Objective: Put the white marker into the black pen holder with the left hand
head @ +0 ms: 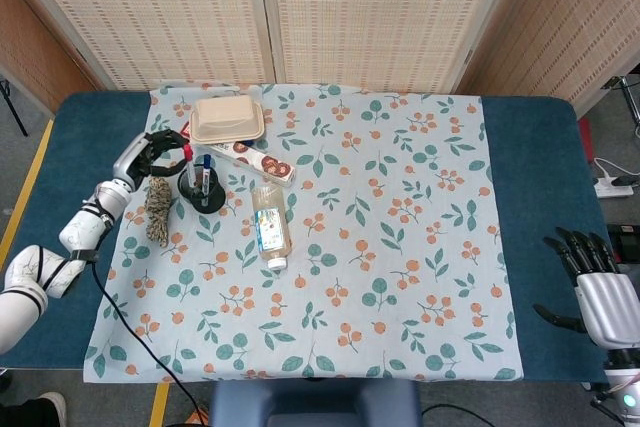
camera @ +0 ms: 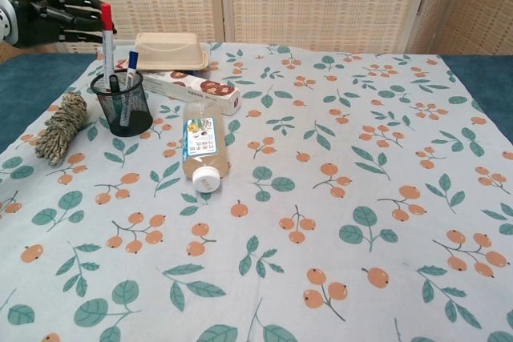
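Floral tablecloth (camera: 337,166) over blue table. Left hand (camera: 44,18) grips white red-capped marker (camera: 107,50) upright, lower end already inside black mesh pen holder (camera: 122,103). Right hand (head: 600,287) idle, fingers spread. Risk: sideways drag on release tips the light holder.

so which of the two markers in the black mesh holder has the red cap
The taller white marker at the black mesh pen holder's left side, right by the left hand. The shorter marker leaning beside it has a blue cap.

rope bundle (camera: 62,126) beside black pen holder (camera: 123,103)
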